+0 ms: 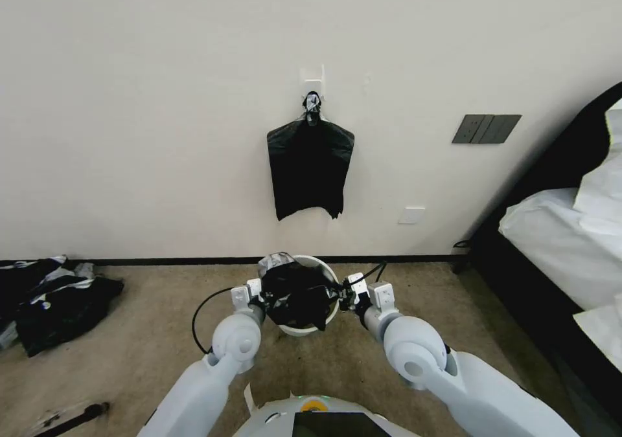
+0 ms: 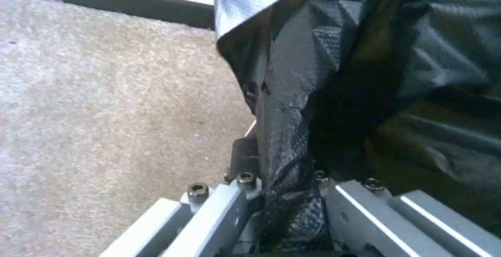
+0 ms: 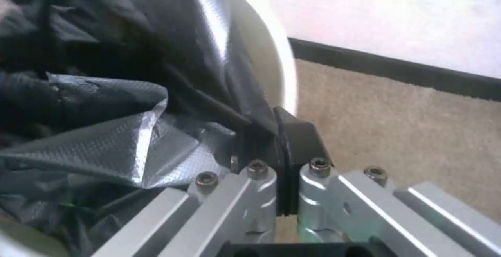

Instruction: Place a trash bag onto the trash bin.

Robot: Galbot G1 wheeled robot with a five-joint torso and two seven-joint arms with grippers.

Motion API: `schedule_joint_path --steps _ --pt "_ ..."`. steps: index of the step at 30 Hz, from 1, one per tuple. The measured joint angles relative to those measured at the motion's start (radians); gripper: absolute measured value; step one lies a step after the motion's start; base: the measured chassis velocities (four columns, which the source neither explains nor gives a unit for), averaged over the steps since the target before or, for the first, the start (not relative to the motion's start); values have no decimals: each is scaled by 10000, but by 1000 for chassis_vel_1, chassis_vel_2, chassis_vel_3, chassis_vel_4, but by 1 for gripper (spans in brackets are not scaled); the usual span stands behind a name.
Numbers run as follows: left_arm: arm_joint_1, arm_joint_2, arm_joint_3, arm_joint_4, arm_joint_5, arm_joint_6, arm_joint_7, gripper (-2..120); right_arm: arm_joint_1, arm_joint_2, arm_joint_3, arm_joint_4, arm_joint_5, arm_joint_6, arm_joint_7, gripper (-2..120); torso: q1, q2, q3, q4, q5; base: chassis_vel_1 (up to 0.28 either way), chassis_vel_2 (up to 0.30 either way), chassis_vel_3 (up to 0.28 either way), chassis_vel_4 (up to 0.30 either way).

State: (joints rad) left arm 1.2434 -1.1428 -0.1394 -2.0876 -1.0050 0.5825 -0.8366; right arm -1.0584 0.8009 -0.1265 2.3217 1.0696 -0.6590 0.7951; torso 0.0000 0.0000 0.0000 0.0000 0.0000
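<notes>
The thin glossy black plastic trash bag (image 1: 295, 293) hangs stretched between both grippers, over the small round cream-white plastic trash bin (image 1: 326, 270) just beyond them. The left gripper (image 1: 259, 296) is clamped on the film at one side, and the right gripper (image 1: 341, 292) appears to pinch the opposite edge.

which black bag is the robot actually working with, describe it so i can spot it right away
Start at the cream wall and drop to the carpet at its foot, where the round cream-white trash bin stands. The trash bag is the crumpled glossy black film over its mouth, stretched between the left tool and right tool. The bundle of black bags hangs flat on the wall above.
</notes>
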Motion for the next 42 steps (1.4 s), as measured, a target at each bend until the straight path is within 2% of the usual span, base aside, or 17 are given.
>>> schedule_joint_path --steps 13,16,19,20,22,23,25,26,29,30,32,34,37,38,40,42 --pt "168 157 -236 -335 -117 -30 3 1 -624 -22 482 177 -35 -19 20 0 0 0 0 0 -1 0 0 0 0" --pt "247 184 -237 -447 -32 -14 16 1 -797 -57 509 332 -407 -79 -156 7 0 0 0 -1 0 0 0 0 0" --pt "357 313 -240 -618 286 8 169 1 -1056 -237 597 689 -1531 88 -892 22 0 0 0 0 0 0 0 0 0" --pt "357 313 -240 -618 286 8 169 1 -1056 -237 597 689 -1531 88 -892 22 0 0 0 0 0 0 0 0 0" --pt "388 447 -296 -765 314 25 207 1 -1335 -533 990 1072 -2053 300 -1694 34 0 0 0 0 -1 0 0 0 0" --pt "388 447 -296 -765 314 25 207 1 -1335 -533 990 1072 -2053 300 -1694 34 0 0 0 0 -1 0 0 0 0" --pt "421 627 -418 -918 318 45 254 1 -1637 -900 1409 1428 -2663 624 -2367 43 0 0 0 -1 0 0 0 0 0" --pt "421 627 -418 -918 318 45 254 1 -1637 -900 1409 1428 -2663 624 -2367 43 0 0 0 -1 0 0 0 0 0" --pt "482 904 -507 -1090 316 69 378 1 -1818 -1395 1863 1772 -3503 1357 -3441 59 -1 0 0 -3 -1 0 0 0 0" --pt "482 904 -507 -1090 316 69 378 1 -1818 -1395 1863 1772 -3503 1357 -3441 59 -1 0 0 -3 -1 0 0 0 0" --pt "559 1135 -529 -1230 353 87 593 1 -1347 -1668 1865 1772 -3473 1672 -4460 68 -1 0 0 -4 -2 0 0 0 0" --pt "580 1198 -531 -1268 393 90 679 1 -1051 -1710 1762 1671 -3290 1731 -4756 72 -1 0 0 -1 -3 0 0 0 0" --pt "730 1466 -530 -1527 628 93 1042 1 73 -1667 1430 857 -2513 1909 -5976 87 0 0 0 4 0 0 0 0 0" --pt "730 1466 -530 -1527 628 93 1042 1 73 -1667 1430 857 -2513 1909 -5976 87 0 0 0 4 0 0 0 0 0" --pt "865 1639 -532 -1716 776 96 1294 1 556 -1675 1247 312 -2343 2060 -6901 96 0 0 0 1 0 0 0 0 0" --pt "921 1700 -532 -1768 899 96 1428 1 672 -1686 1173 129 -2329 2145 -7171 99 0 0 0 0 -1 0 0 0 0"
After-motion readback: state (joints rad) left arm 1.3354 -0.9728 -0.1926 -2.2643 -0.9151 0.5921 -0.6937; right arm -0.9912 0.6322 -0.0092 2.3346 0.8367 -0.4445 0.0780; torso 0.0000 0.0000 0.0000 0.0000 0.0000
